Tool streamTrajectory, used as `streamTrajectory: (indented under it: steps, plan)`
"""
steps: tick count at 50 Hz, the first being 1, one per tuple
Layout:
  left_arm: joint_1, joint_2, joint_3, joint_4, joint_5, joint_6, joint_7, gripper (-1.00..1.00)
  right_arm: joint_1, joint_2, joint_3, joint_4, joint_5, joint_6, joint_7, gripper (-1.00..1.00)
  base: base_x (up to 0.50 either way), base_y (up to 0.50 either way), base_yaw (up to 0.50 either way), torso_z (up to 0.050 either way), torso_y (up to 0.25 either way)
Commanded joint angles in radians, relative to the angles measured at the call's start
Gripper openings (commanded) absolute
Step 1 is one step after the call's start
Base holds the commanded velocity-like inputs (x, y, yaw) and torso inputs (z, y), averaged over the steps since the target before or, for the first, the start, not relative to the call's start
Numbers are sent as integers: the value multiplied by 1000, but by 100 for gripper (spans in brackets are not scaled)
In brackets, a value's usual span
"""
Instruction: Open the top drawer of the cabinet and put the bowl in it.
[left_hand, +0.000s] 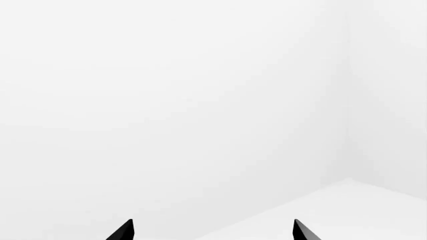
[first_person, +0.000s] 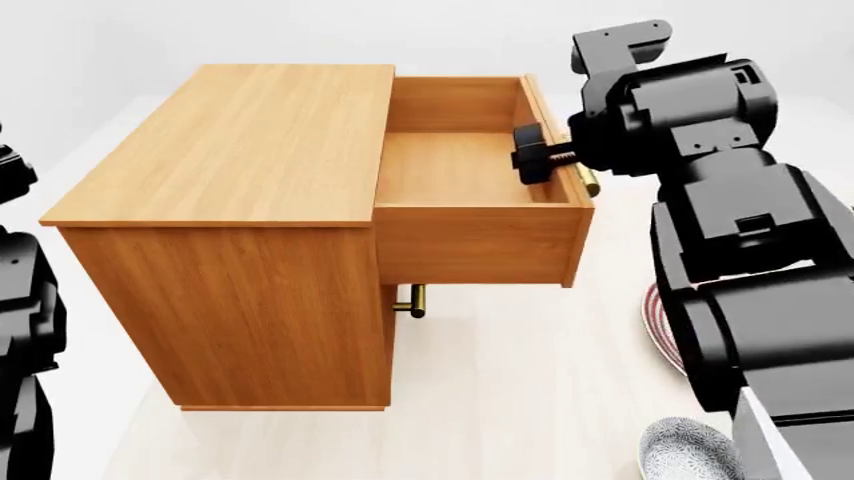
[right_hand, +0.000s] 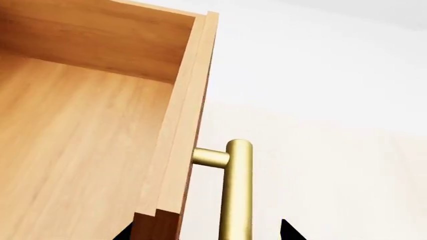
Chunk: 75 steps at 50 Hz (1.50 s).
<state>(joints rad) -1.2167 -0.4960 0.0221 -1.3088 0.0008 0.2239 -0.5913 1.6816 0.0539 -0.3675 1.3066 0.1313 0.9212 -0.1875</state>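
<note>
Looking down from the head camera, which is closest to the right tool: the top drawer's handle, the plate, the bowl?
1. Top drawer's brass handle, right at the right tool.
2. Plate, on the floor below the right arm, mostly hidden.
3. Bowl, at the view's bottom edge.

The right gripper (first_person: 537, 152) is extended forward with jaws spread. The left gripper (left_hand: 212, 231) is likewise held apart, gripping nothing.

Matt wooden cabinet (first_person: 240, 200), brass handle (right_hand: 237, 195)
</note>
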Motion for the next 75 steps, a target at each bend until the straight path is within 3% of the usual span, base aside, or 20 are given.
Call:
streamTrajectory:
  steps: [1, 35, 43, 56, 63, 73, 75]
  plan:
    - [-9, 3, 5, 0, 1, -7, -3, 100, 4, 50, 54, 2, -108, 7, -6, 100, 0, 0, 0, 0, 0]
    - [-9, 1, 7, 0, -1, -7, -2, 100, 38, 118, 23, 2, -125, 8, -28, 100, 0, 0, 0, 0, 0]
    - [-8, 1, 8, 0, -1, -5, -1, 100, 121, 125, 124, 1, -75, -59, -44, 100, 0, 0, 0, 1, 1]
    - [-7, 1, 5, 0, -2, -4, 1, 100, 270, 137, 161, -17, -66, -54, -85, 100, 0, 0, 0, 0, 0]
    - [-8, 1, 6, 0, 0, -3, 3, 100, 155, 213, 213, -430, -28, 191, -69, 100, 0, 0, 0, 0, 0]
    - [-6, 1, 9, 0, 1, 0, 2, 100, -158, 402, 376, -1219, 95, 649, -85, 100, 0, 0, 0, 0, 0]
    - [-6, 1, 10, 0, 1, 1, 1, 100, -203, 528, 402, -1262, 395, 649, 171, 100, 0, 0, 0, 0, 0]
